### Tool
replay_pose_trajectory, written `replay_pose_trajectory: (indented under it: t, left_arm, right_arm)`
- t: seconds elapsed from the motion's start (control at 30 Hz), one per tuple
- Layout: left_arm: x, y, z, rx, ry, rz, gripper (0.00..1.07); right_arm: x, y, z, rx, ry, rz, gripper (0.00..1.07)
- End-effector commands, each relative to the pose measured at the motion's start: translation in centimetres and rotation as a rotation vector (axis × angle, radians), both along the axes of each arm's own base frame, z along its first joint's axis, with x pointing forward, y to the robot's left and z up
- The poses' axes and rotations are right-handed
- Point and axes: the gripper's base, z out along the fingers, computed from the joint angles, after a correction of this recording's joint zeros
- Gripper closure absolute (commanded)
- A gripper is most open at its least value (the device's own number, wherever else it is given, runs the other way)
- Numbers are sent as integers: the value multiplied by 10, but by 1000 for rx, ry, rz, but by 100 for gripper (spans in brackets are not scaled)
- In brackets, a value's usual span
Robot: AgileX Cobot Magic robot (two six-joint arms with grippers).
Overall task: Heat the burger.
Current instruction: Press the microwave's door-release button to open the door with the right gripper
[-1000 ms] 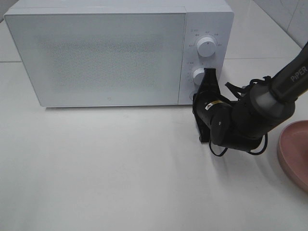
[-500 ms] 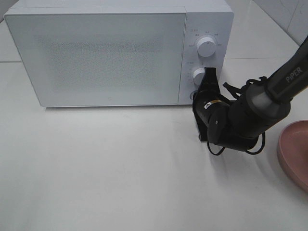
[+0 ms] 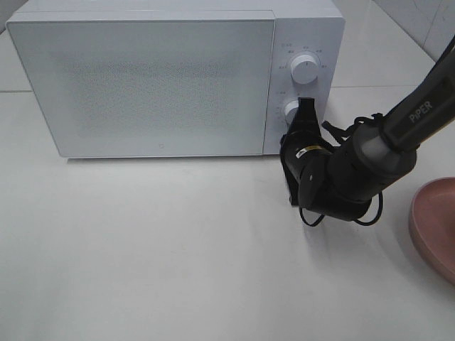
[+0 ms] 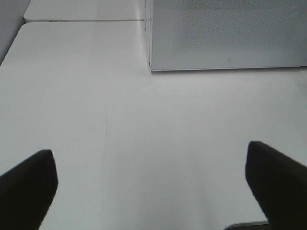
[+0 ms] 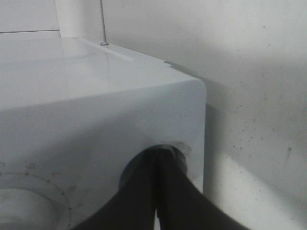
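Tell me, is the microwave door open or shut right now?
Shut. The microwave door lies flush with the control panel, with no gap along its edge.

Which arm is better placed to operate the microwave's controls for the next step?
Right. The right fingers, shut, sit at the control panel of the microwave, by the lower knob. The left fingers hang open over the table, away from the controls.

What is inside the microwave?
The microwave is shut, and its dotted front shows only a grey surface. Anything inside is hidden behind it. No burger shows in any view, so I cannot tell whether it is inside.
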Motion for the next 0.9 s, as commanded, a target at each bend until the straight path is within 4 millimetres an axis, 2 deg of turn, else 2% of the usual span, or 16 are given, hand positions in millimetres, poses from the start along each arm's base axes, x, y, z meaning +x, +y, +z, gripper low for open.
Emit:
replay_pose_trajectory:
  t: [0.03, 0.43, 0.9]
  left_arm:
    - [-2, -1, 1, -8, -26, -7, 6]
    - [-2, -1, 1, -8, -26, -7, 6]
    - [-2, -1, 1, -8, -26, -7, 6]
  right_arm:
    - [25, -2, 22, -20, -224, 1, 107]
    - [27, -5, 20, -17, -202, -2, 107]
    - [5, -8, 25, -31, 1, 81, 107]
